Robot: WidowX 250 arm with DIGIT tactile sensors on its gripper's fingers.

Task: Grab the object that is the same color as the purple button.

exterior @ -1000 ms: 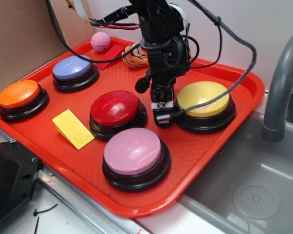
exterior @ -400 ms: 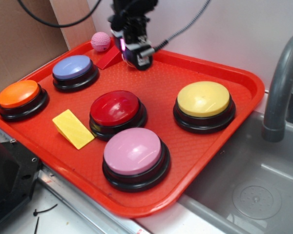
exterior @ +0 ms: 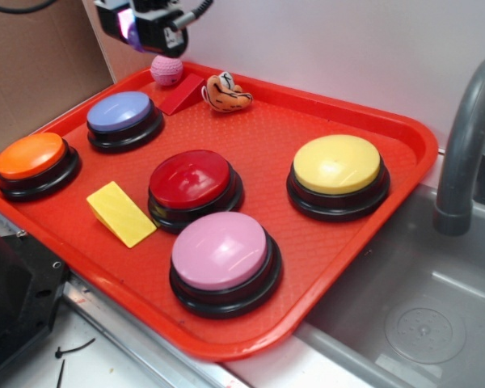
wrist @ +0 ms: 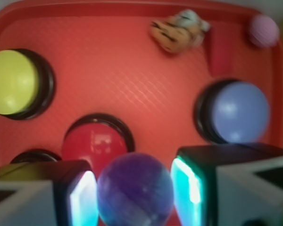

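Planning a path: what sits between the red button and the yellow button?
Nothing: bare red tray between round red button and round yellow button, clearest in the exterior view.

The exterior view looks down at an angle from in front of the red tray (exterior: 404,133), far enough off to take in all 5 buttons and the sink (exterior: 424,323) beside it. The wrist view sits just behind the end effector (wrist: 134,193), facing nearly straight down from above. Both share the tray, the yellow button (exterior: 337,164) (wrist: 12,82) and the tiger toy (exterior: 226,92) (wrist: 177,33).
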